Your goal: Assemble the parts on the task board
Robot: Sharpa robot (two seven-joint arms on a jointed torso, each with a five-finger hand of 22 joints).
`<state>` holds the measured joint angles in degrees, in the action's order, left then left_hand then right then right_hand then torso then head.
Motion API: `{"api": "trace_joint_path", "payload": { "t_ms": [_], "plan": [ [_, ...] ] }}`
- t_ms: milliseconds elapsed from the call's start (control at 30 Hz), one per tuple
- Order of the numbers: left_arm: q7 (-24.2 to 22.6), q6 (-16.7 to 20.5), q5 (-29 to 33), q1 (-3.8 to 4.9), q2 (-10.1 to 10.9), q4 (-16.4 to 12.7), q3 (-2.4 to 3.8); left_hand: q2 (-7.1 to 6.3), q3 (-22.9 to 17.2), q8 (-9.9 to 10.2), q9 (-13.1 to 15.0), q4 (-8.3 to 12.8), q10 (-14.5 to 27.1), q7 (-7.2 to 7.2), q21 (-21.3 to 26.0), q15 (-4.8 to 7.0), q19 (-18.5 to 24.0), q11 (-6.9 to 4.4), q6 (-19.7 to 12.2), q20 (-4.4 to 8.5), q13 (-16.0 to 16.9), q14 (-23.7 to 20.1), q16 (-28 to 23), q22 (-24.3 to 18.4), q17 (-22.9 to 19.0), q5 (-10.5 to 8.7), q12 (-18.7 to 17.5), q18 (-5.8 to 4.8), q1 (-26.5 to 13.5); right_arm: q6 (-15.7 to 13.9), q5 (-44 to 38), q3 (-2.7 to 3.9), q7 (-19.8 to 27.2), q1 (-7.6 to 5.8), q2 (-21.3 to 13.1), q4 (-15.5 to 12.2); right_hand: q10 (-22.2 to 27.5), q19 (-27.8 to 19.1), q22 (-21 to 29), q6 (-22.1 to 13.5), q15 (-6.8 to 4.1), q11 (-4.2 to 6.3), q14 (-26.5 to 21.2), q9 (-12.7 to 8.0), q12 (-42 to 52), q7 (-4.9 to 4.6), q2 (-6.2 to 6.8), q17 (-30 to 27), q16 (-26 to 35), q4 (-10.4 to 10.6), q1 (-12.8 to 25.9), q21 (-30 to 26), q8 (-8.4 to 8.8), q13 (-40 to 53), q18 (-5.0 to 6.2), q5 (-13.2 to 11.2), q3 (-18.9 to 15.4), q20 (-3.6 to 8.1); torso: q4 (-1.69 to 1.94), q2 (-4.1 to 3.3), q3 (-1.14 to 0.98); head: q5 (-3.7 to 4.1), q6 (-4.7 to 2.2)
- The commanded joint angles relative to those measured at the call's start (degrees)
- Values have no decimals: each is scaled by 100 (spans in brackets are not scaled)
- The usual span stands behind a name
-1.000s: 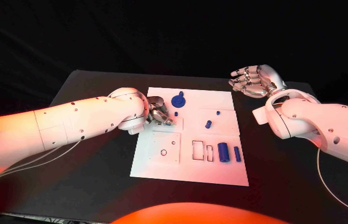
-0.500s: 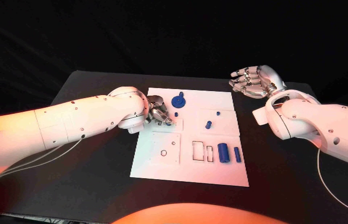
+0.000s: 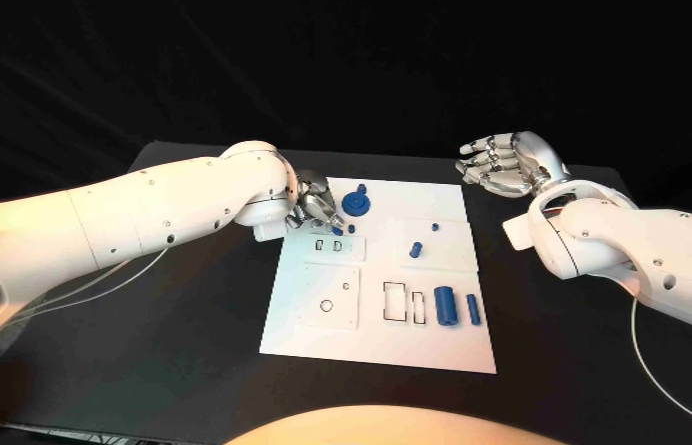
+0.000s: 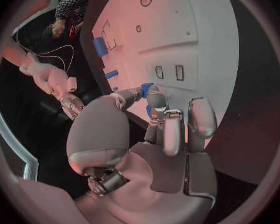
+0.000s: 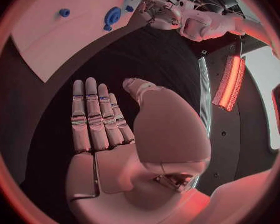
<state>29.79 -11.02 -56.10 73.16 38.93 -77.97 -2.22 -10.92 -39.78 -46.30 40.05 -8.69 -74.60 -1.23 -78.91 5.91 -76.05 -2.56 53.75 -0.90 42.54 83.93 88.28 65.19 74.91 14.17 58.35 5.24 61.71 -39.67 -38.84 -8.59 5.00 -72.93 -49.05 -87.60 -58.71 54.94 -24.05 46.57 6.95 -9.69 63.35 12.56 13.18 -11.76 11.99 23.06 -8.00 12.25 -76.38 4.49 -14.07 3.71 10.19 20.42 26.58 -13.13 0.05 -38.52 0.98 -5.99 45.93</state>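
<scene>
The white task board (image 3: 433,335) lies in the middle of the black table. My left hand (image 3: 315,210) hovers over its far left part and pinches a small blue part (image 4: 146,89) between thumb and fingers, just beyond two small slots (image 3: 329,247). A round blue part (image 3: 355,202) stands at the far edge. Two small blue pegs (image 3: 415,248) sit mid-board, and two blue cylinders (image 3: 446,303) lie near the right edge. My right hand (image 3: 505,162) is held off the board's far right corner with its fingers (image 5: 96,119) stretched out, holding nothing.
Rectangular outlines (image 3: 392,300) and a square plate with small holes (image 3: 332,293) mark the near half of the board. Bare black table (image 3: 202,315) lies on both sides of the board. In the right wrist view the board (image 5: 53,40) lies beyond that hand's fingertips.
My left hand has drawn back toward the board's far edge with the small blue part in its fingers, uncovering the two small slots. The right hand has stayed in place.
</scene>
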Motion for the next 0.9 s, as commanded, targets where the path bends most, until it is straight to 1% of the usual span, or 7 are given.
{"api": "trace_joint_path", "payload": {
  "t_ms": [33, 200, 300, 467, 533, 633, 900],
  "plan": [
    [59, -684, 427, 72, -88, 108, 4, 349, -529, -24, 15, 511, 49, -2, 22, -44, 35, -6, -36, -4, -11, 488, -40, -5, 1072, -54, -24, -14, 290, 74, -50, 1, 33, 2, 9, 3, 12, -1, 6, -20, 5, -33, -11, -6, -16, -224, 4, -6, 13, 5, 44, -20, 28, -3, 27, 18, -6, -23, 1, -5, -1, -2, -4],
    [133, -999, 733, 156, -233, 359, -7, 393, -539, -25, 52, 523, 78, -12, 37, -51, 53, 3, -67, -12, -27, 484, -47, -27, 1060, -130, -31, -9, 285, 76, -50, 1, 25, 2, 7, 6, 12, -1, 6, -20, 5, -33, -11, -6, -16, -224, 4, -6, 13, 5, 44, -20, 28, -3, 27, 18, -6, -23, 7, -1, -4, -5, 5],
    [152, -1046, 787, 183, -304, 481, -17, 404, -542, -25, 62, 528, 85, -15, 38, -53, 53, 5, -76, -14, -32, 483, -49, -25, 1056, -151, -33, -9, 284, 75, -50, 1, 22, 2, 5, 6, 12, -1, 6, -20, 5, -33, -11, -6, -16, -224, 4, -6, 13, 5, 44, -20, 28, -3, 27, 18, -6, -23, 14, -1, -4, -9, 11],
    [157, -922, 624, 203, -384, 571, -49, 407, -548, -27, 76, 548, 80, -14, 27, -54, 39, 5, -85, -16, -4, 485, -46, 1, 1063, -169, -11, -14, 291, 75, -50, 1, 22, 2, 8, 4, 12, -1, 6, -20, 5, -33, -11, -6, -16, -224, 4, -6, 13, 5, 44, -20, 28, -3, 27, 18, -6, -23, 5, -1, 0, -20, 22],
    [157, -889, 555, 206, -408, 582, -78, 407, -555, -29, 86, 565, 76, -12, 19, -53, 28, 3, -88, -17, 9, 487, -42, 20, 1071, -174, 1, -17, 300, 73, -50, 1, 23, 2, 8, 5, 12, -1, 6, -20, 5, -33, -11, -6, -16, -224, 4, -6, 13, 5, 44, -20, 28, -3, 27, 18, -6, -23, 4, -4, 8, -19, 28],
    [156, -830, 397, 206, -442, 590, -133, 407, -569, -32, 98, 589, 72, -11, 11, -52, 17, 1, -91, -17, 22, 489, -39, 37, 1077, -174, 14, -20, 311, 73, -50, 1, 26, 2, 9, 6, 12, -1, 6, -20, 5, -33, -11, -6, -16, -224, 4, -6, 13, 5, 44, -20, 28, -3, 27, 18, -6, -23, 7, 1, 10, -26, 40],
    [139, -631, 152, 165, -476, 542, -222, 397, -596, -36, 119, 633, 61, -9, -6, -49, -5, -2, -93, -17, 46, 493, -33, 72, 1089, -166, 39, -26, 327, 76, -50, 1, 38, 3, 20, 10, 13, 6, 34, -19, 5, -33, -6, -8, -14, -224, 7, -13, 23, -5, 47, -26, 28, -3, 27, 26, -4, -23, 11, 3, 15, -26, 44]
  ]
}}
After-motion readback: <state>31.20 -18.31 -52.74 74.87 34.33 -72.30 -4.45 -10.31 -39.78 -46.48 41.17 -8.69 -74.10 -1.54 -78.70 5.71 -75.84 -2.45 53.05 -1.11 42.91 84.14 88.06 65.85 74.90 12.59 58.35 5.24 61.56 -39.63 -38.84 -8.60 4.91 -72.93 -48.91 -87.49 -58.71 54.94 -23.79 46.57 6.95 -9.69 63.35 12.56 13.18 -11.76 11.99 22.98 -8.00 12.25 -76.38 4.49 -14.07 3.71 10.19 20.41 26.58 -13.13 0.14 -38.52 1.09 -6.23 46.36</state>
